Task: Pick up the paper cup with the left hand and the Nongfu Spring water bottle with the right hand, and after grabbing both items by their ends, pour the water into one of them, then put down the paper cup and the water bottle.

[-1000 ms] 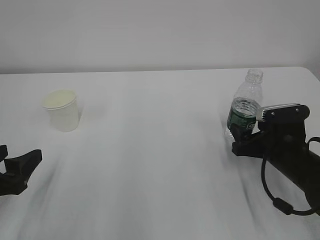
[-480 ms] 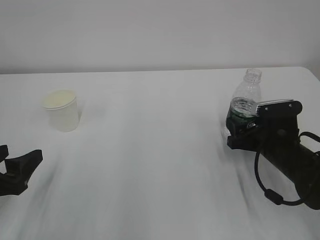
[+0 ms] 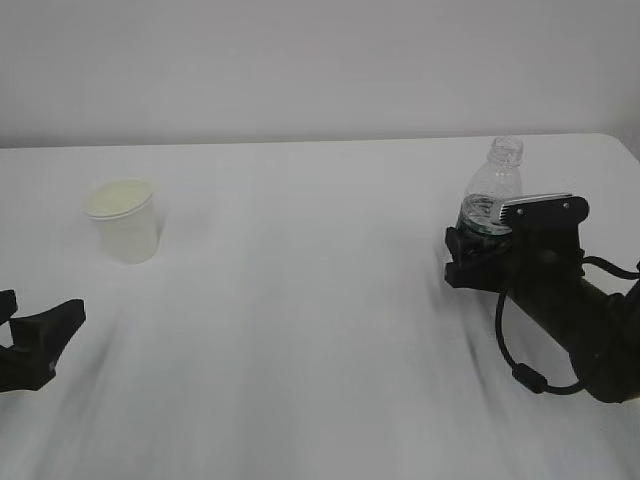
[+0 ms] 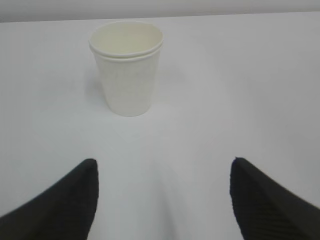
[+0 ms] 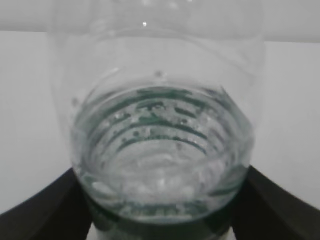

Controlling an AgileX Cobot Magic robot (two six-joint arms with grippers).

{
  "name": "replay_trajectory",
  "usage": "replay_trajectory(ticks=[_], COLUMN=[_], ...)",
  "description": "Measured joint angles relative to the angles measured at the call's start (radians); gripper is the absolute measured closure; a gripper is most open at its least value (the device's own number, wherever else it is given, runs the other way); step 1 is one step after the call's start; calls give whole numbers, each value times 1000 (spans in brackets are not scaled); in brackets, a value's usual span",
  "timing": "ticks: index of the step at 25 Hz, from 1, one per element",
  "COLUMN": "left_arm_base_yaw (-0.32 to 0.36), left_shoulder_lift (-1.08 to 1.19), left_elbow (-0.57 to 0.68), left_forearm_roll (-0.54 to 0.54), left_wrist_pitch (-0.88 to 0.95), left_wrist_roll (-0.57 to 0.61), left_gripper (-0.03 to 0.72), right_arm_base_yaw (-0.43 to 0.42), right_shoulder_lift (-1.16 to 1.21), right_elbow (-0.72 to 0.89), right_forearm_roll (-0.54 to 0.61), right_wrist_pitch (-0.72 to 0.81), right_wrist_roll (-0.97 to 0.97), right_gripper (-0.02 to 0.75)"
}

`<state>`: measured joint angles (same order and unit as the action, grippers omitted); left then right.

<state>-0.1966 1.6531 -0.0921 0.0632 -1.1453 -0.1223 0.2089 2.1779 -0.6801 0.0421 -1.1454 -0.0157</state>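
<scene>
Two grippers and two task items, listed near to far, placed relative to the paper cup.

Left hand: black two-jaw claw, nearest the camera at the table's front left edge, in front of the paper cup and well apart from it. Jaws spread wide, nothing between them; seen in the left wrist view as two dark ribbed fingertips with bare table between.

Right hand: black arm with grey-silver module on top and looped black cable, far to the right of the paper cup. Jaws set wide, one on either side of the bottle's lower body at label height; contact with the plastic not discernible, so grip unconfirmed.

Nongfu Spring water bottle: small clear ribbed plastic bottle, upright, uncapped, far to the right of the paper cup and about level with it in depth. Dark green label band mostly hidden behind the claw; white print too small and blurred to read, brand name not legible. Neck and shoulder standing clear above the gripper.

Water: clear, with small bubbles, filling the lower part of the bottle up to about the top of the label band.

Paper cup: pale cream-white, tapered, rolled rim, upright on the white table, left rear area. No print visible. Untouched, mouth open upward; inside not discernible.
</scene>
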Motion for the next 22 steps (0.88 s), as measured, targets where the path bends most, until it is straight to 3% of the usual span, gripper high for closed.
replay_trajectory(ticks=[22], left_arm_base_yaw=[0], left_shoulder_lift=[0], left_elbow=[0], left_forearm_roll=[0], left_wrist_pitch=[0], left_wrist_roll=[0], left_gripper=[101], right_arm_base_yaw=[0], right_shoulder_lift=[39], right_elbow=[-67], right_forearm_roll=[17], right_wrist_pitch=[0], right_wrist_roll=[0], right_gripper=[165])
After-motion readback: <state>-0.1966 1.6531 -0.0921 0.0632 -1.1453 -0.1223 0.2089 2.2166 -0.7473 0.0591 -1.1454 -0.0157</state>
